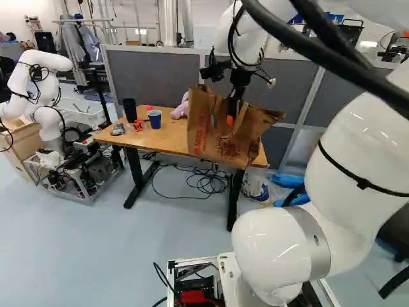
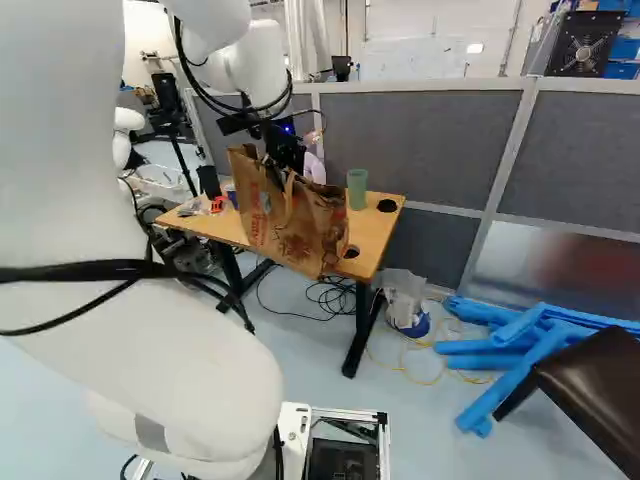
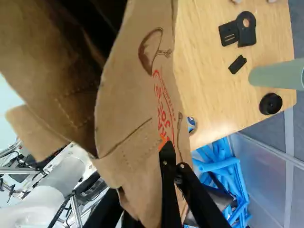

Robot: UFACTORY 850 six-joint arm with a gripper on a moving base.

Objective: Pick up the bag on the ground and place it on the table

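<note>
Brown paper is what you have pinched: your end effector (image 1: 231,114) grips the bag (image 1: 217,142) by its upper part, one finger outside, the other hidden by the paper. The bag is up at counter height, just right of centre in the left base view, over or against the counter (image 1: 167,139); you can't tell whether its base touches. So the pick-up looks done, with seating and release left. Its mouth gapes, contents unreadable. Beyond, upper left in that view, stand a black cup (image 1: 130,110) and a blue cup (image 1: 154,119); a green cup (image 2: 357,189) stands upper right of centre in the right base view, its inside hidden.
</note>
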